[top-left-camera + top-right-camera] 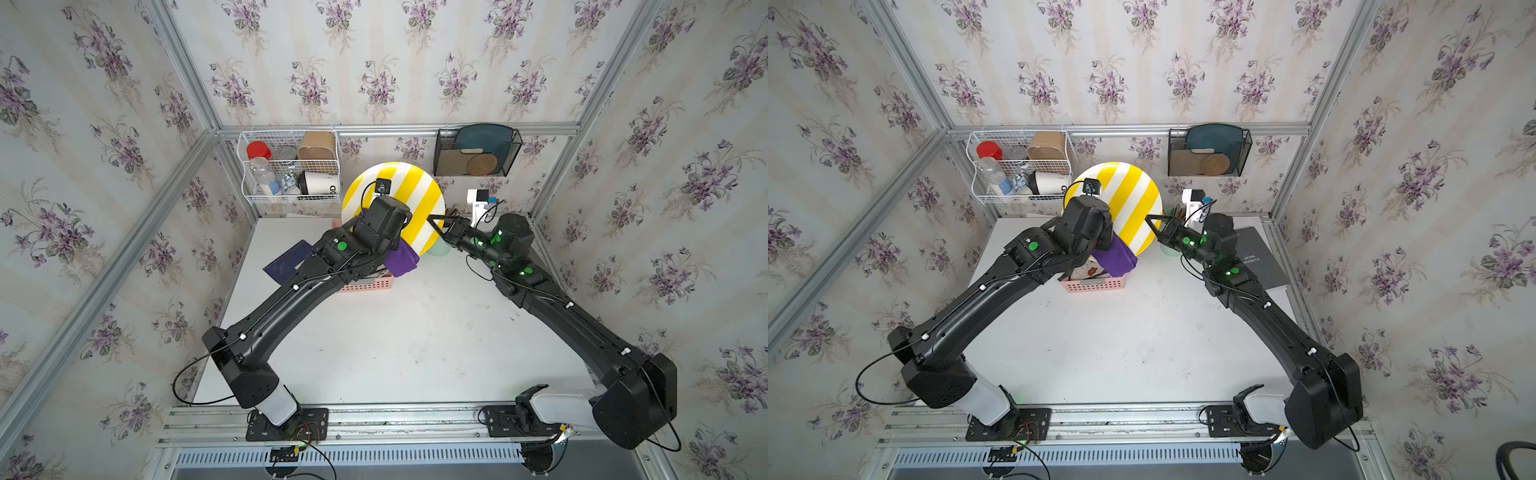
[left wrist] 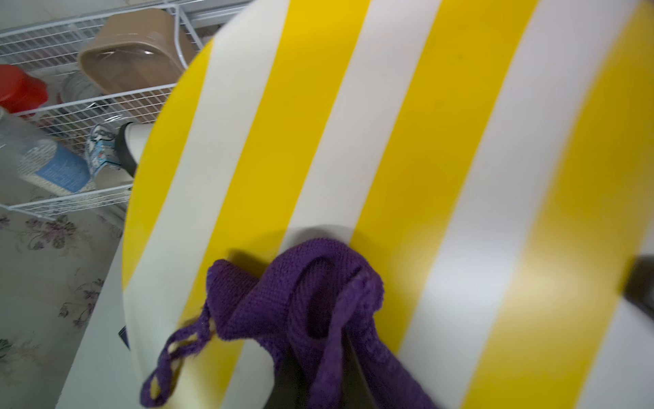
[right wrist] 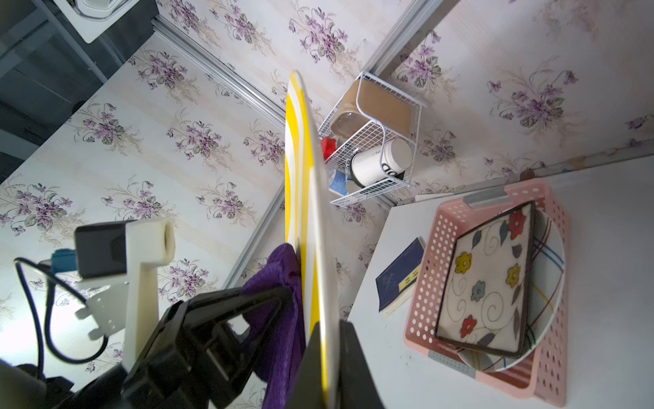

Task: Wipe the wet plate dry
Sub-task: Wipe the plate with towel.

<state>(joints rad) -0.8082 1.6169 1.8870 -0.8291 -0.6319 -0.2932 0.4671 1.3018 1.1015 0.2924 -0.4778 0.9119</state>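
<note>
In both top views the striped plate (image 1: 409, 187) hangs tilted in the air above the pink basket (image 1: 368, 285). The right claw (image 1: 437, 220) is at its rim and a purple cloth (image 1: 402, 259) lies against its face. From the left wrist, the left claw (image 2: 320, 357) is clamped on the cloth, pressing it to the stripes. From the right wrist, the right claw pinches the plate's edge, and the basket sits on the tabletop (image 3: 601, 219).
</note>
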